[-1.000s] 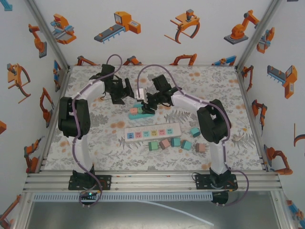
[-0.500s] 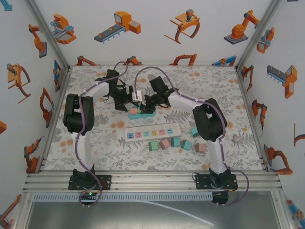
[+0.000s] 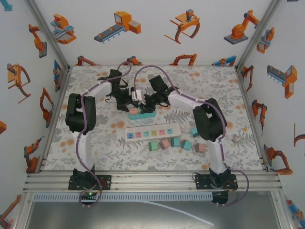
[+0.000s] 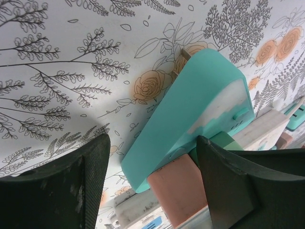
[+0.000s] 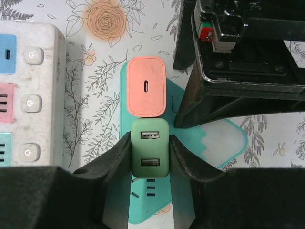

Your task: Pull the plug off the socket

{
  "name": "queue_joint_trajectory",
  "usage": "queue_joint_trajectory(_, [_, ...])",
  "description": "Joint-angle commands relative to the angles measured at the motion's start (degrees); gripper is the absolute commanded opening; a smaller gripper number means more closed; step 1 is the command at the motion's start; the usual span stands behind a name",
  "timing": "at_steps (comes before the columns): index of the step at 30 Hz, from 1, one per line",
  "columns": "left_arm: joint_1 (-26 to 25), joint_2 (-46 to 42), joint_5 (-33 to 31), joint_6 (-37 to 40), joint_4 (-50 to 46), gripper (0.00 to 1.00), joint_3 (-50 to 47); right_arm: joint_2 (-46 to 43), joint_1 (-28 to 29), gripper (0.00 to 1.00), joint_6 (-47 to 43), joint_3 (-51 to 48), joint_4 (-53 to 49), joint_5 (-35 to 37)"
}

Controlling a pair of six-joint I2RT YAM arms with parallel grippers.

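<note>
A teal socket (image 5: 209, 143) lies flat on the flowered table, with a pink plug (image 5: 146, 86) and a green plug (image 5: 149, 148) with two USB ports plugged into it side by side. My right gripper (image 5: 149, 157) is shut on the green plug, one pad pressed on each side. My left gripper (image 4: 152, 186) straddles the socket's end (image 4: 200, 95) and the pink plug (image 4: 178, 191). Its right finger (image 4: 238, 186) is close against the plugs and its left finger (image 4: 71, 191) stands well clear, so it is open. In the top view both grippers meet over the socket (image 3: 143, 115).
A long white power strip (image 3: 152, 132) lies just in front of the socket, close to my right gripper's side (image 5: 28, 86). Several loose coloured plugs (image 3: 176, 143) sit in a row nearer the bases. The left gripper's black body (image 5: 238, 62) crowds the socket's far side.
The right gripper has shut onto the green plug. The left arm has swung right to the socket and its jaws have narrowed.
</note>
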Motion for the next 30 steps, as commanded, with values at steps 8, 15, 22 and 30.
queue_joint_trajectory(8, [-0.89,3.26,-10.00,3.34,-6.06,0.67,-2.36,-1.76,0.38,0.18,-3.05,2.31,0.26,-0.35])
queue_joint_trajectory(15, [-0.85,3.56,-10.60,3.23,-5.92,0.67,-2.29,-5.41,0.91,0.15,-7.97,-0.80,-0.45,1.73])
queue_joint_trajectory(22, [-0.76,3.83,-10.73,2.62,-5.85,0.67,-2.46,-7.95,2.12,0.12,-11.07,-3.54,-2.11,3.96])
queue_joint_trajectory(30, [-0.85,3.92,-11.52,2.62,-5.74,0.68,-2.81,-10.30,2.20,0.12,-3.53,-5.97,2.88,1.73])
